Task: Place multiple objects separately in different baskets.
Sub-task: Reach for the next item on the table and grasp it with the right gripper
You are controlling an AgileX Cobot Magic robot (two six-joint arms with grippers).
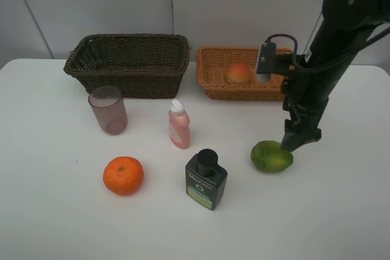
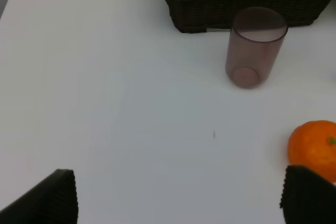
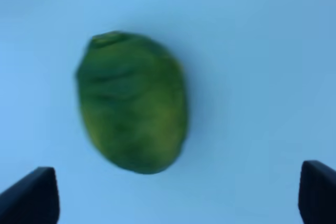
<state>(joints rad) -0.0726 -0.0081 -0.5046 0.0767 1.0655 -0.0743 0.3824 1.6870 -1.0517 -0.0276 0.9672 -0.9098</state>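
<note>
The right jaws stand wide apart and grip nothing: their two dark ribbed fingertips (image 3: 29, 195) show at the edges of the right wrist view with the lime (image 3: 132, 102) lying on the white worktop (image 1: 49, 211) ahead of them, a blurred oval with a dimpled, glossy green skin going yellowish on one side. From the high camera the black right arm (image 1: 317, 83) comes down to the lime's 2 o'clock edge; whether it touches the fruit I cannot tell. The left jaws are likewise spread wide and empty, their fingertips (image 2: 47, 198) over bare worktop, with the translucent mauve cup (image 2: 254, 45) and the tangerine (image 2: 315, 148) ahead. In the high view the smooth plastic cup stands upright at 9 o'clock from the pink bottle (image 1: 179, 125), a slim upright flask with a white cap near the middle. The pebbled, slightly flattened tangerine sits at 7 o'clock from that bottle, and the squat dark green bottle (image 1: 206, 179) with its round black cap at 5 o'clock. At the far edge the deep dark brown basket (image 1: 128, 65), of tight wicker weave, sits at 11 o'clock; the shallower orange-tan basket (image 1: 210, 77) at 1 o'clock holds the round red-yellow peach (image 1: 239, 73).
</note>
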